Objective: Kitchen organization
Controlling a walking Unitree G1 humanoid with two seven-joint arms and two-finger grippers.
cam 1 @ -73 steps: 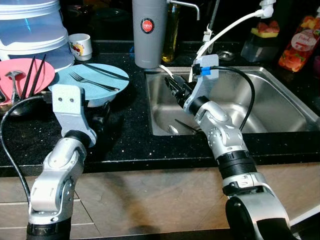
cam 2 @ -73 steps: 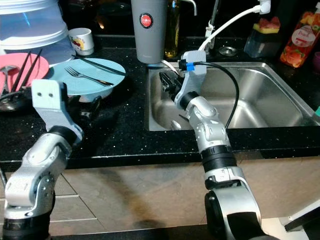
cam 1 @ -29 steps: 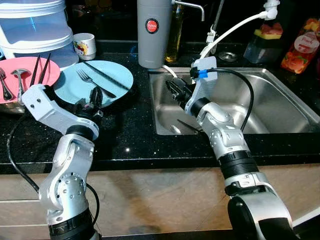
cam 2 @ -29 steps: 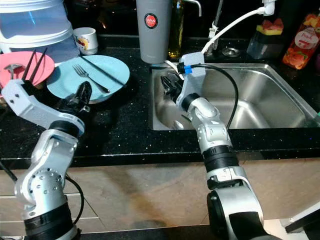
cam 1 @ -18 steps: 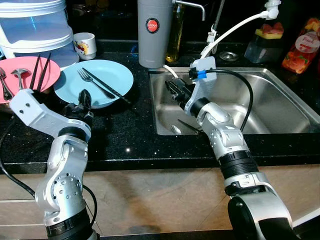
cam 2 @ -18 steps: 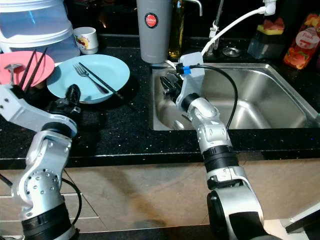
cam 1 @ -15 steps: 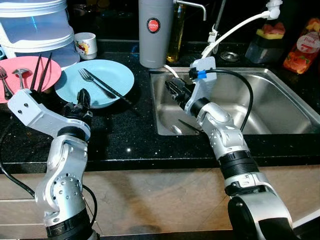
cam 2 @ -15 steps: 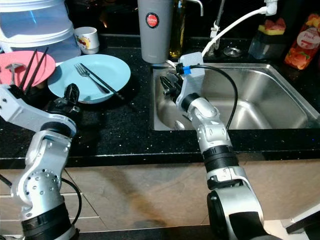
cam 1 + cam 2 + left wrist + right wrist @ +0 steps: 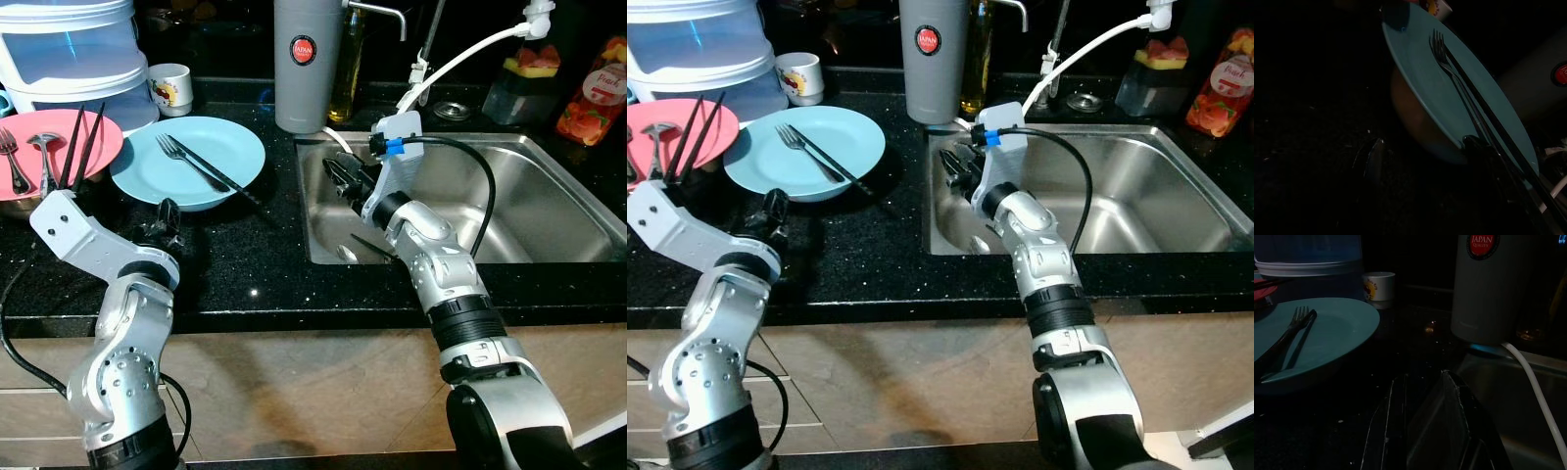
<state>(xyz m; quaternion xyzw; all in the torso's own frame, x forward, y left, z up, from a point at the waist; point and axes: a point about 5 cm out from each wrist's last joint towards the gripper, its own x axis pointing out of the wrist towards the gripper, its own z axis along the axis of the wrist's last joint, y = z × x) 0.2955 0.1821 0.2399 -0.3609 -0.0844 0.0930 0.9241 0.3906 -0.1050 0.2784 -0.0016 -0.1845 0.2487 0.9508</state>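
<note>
my left gripper sits low over the black counter, just on my side of the blue plate, not touching it. left wrist view shows its fingers spread apart, nothing between them, plate rim right ahead.

blue plate carries a fork and black chopsticks lying side by side, chopstick ends poking past the plate rim toward the sink. the plate seems to rest on a bowl, seen as a brownish curve under it in the left wrist view.

left of the blue plate: pink plate with a spoon, another fork and dark chopsticks. behind the blue plate: small white cup and stacked clear containers. behind and to the right of the blue plate: grey thermos with a red badge.

my right gripper hangs over the sink's back-left corner, well to the right of the blue plate. fingers look close together in the right wrist view, nothing held. some cutlery lies on the sink floor beneath it. a white hose arcs over the sink's back edge.
</note>
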